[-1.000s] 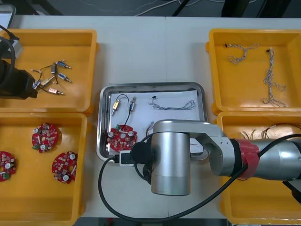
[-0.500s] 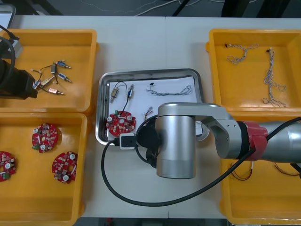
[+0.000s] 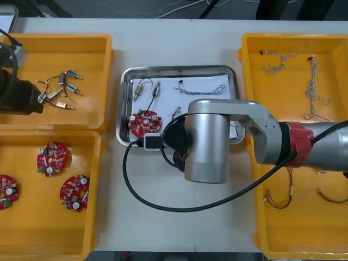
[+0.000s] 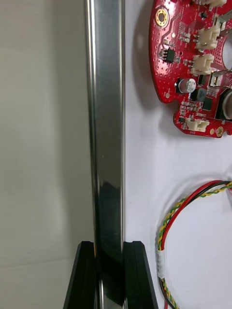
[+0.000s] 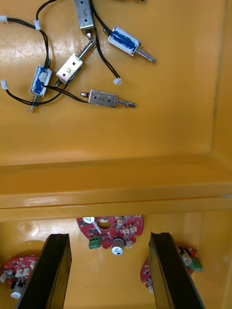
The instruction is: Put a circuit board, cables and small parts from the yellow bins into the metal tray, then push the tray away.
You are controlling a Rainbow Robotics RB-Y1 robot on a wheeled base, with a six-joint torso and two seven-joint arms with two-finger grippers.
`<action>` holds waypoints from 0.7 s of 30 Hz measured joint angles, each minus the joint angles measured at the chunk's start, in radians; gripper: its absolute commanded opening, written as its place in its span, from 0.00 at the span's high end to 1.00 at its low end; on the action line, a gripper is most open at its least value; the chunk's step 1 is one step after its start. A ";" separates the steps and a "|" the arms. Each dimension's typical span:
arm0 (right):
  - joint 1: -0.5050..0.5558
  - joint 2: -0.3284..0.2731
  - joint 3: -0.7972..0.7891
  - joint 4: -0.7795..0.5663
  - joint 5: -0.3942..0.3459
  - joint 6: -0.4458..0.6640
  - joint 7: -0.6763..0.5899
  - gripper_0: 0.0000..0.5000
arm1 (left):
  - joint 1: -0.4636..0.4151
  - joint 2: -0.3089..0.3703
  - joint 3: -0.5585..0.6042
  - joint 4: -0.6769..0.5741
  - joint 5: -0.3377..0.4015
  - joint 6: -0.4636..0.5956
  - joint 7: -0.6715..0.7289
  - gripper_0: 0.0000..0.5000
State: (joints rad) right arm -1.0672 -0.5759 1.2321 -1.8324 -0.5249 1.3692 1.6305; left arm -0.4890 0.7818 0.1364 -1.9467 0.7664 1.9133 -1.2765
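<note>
Metal tray [image 3: 178,69], white inside, at the middle of the light table [image 3: 163,43]. Its long axis runs left to right between the 4 yellow bins.

Nearest the robot, the right arm [image 3: 272,144] reaches in from the right and covers the tray's near part. The right wrist view supplies what the arm hides from above. The right gripper [image 4: 110,247] is clamped on the tray's near rim, 1 black finger outside the wall and 1 inside, with the shiny rim running straight away between them. Just inside that rim lies a red and yellow cable [image 4: 186,207], close to the fingers. Farther along is a round red circuit board [image 3: 144,123], at the tray's near left corner.

Toward the tray's far side lie 2 small metal parts [image 3: 148,89] on black leads and a twisted blue and white cable [image 3: 204,89], the cable stretched left to right.

- **Near left bin** [image 3: 32,228]: 3 spare boards [image 3: 51,159].
- **Near right bin** [image 3: 304,228]: red and yellow cables [image 3: 280,200].
- **Far left bin** [image 3: 92,60]: loose metal parts [image 3: 57,92].
- **Far right bin** [image 3: 283,103]: twisted cables [image 3: 312,89].

The left gripper [image 5: 110,241] hangs with fingers apart above the wall between the 2 left bins, touching nothing.

Beyond the table's far edge lies a dark floor [image 3: 136,8] with loose wiring.
</note>
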 measured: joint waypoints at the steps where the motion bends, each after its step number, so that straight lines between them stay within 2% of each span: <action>1: -0.007 0.000 0.000 0.014 0.000 -0.006 0.000 1.00 | 0.000 0.000 0.000 0.000 0.000 0.000 0.000 0.06; 11: -0.060 0.000 0.000 0.118 0.000 -0.101 0.009 1.00 | 0.000 0.000 0.000 0.000 0.000 0.000 0.000 0.06; 21: -0.088 0.000 0.000 0.188 0.000 -0.146 0.148 1.00 | 0.000 0.000 0.000 0.000 0.000 0.000 0.000 0.06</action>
State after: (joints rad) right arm -1.1553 -0.5756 1.2322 -1.6442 -0.5252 1.2236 1.7782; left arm -0.4890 0.7818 0.1364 -1.9468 0.7665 1.9134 -1.2765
